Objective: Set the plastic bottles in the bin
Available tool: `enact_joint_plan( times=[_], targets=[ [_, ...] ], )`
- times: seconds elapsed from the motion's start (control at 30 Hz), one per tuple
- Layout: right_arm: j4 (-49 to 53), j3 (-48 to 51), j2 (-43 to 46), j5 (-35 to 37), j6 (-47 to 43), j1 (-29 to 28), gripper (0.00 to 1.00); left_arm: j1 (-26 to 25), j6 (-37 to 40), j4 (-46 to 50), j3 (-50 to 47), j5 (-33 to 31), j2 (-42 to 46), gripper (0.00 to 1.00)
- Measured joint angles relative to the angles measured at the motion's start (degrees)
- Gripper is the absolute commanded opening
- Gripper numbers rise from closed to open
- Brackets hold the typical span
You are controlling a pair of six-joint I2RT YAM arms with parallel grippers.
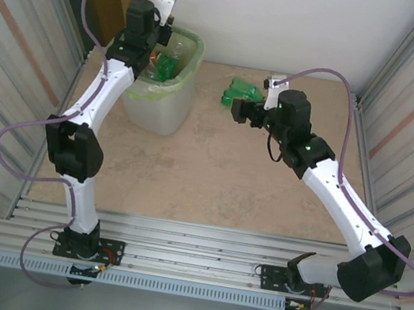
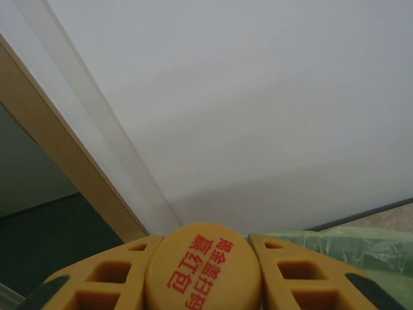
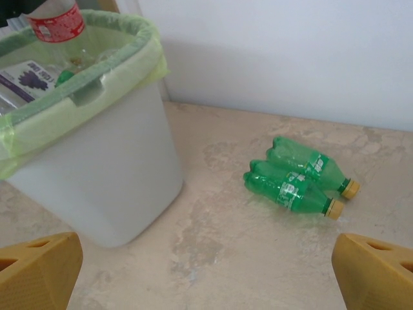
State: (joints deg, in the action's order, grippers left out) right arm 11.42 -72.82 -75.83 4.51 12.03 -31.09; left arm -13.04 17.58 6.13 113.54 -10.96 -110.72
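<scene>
Right, I have 2 green bottles [image 3: 293, 184] lying flat on the table [image 3: 226, 258], touching side by side, parallel. In my right wrist view their long axes run from upper left to lower right, with the yellow caps at the lower-right ends, pointing away from the bin [image 3: 110, 174]. They are ribbed, glossy green plastic with green labels. The table is a beige, mottled, stone-like surface. The bin is milky, translucent plastic with rounded corners and a thin, pale green bag [image 3: 84, 97] folded over its rim; it stands near the bottles, to their left. Over its mouth I see a clear bottle [image 3: 58, 22] with a red label hanging from my left gripper. My right gripper [image 3: 206, 271] hangs short of the green pair with its yellow fingers [image 3: 39, 268] spread wide, touching nothing. My left gripper [image 2: 204, 245] sits above the bin, jaws clamped on a round yellow cap [image 2: 203, 274] printed in red characters.
</scene>
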Motion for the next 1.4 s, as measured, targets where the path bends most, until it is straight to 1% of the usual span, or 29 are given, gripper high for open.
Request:
enact_joint_plan(
  times=[0.07,0.13,0.2,0.37,0.4,0.53,0.7,0.93,1.0,1.03,1.07,1.13,1.27,1.4],
  targets=[
    [0.17,0.24,0.04,0.04,0.02,0.11,0.97,-0.74,1.66,-0.33,-0.46,-0.94,0.00,0.38],
    [0.20,0.52,0.15,0.07,0.04,0.39,0.97,-1.49,2.99,-0.68,-1.11,-1.62,0.00,0.39],
    [0.26,0.74,0.26,0.22,0.46,0.52,0.97,-2.32,3.98,-1.18,-1.79,-1.77,0.00,0.44],
    [0.31,1.09,0.90,0.22,1.07,0.96,0.97,-3.61,5.03,0.57,-2.95,-1.53,0.02,0.63],
    [0.31,1.14,1.07,0.22,1.07,1.03,0.98,-3.72,4.96,0.96,-3.13,-1.42,0.09,0.65],
    [0.26,1.49,1.81,0.22,1.07,1.22,0.97,-3.76,4.57,2.25,-3.72,-0.07,1.03,0.64],
    [0.22,1.49,2.10,0.22,1.07,1.42,0.97,-3.87,3.10,3.65,-6.36,3.69,4.00,0.64],
    [0.22,1.49,2.10,0.20,1.07,2.01,0.97,-4.66,0.79,3.39,-12.90,9.20,9.84,0.70],
    [0.22,1.49,2.10,0.20,1.09,2.23,0.98,-5.16,0.09,3.04,-14.29,10.16,11.13,0.73],
    [0.22,1.49,2.10,0.20,1.11,2.34,0.97,-5.42,-0.35,2.91,-14.82,10.56,11.63,0.76],
    [0.24,1.49,2.08,0.20,1.25,2.51,0.98,-5.70,-0.83,2.75,-15.10,10.75,12.02,0.80],
    [0.24,1.49,1.99,0.22,1.49,2.78,0.98,-5.97,-1.42,2.08,-15.17,10.84,12.28,0.85],
    [0.85,0.68,0.70,0.20,2.51,3.28,0.97,-6.01,-2.23,1.31,-15.17,8.20,12.28,0.86],
    [1.40,-0.68,-1.29,0.22,2.99,3.50,0.98,-5.92,-2.38,2.25,-14.38,4.85,11.52,0.84]
  ],
)
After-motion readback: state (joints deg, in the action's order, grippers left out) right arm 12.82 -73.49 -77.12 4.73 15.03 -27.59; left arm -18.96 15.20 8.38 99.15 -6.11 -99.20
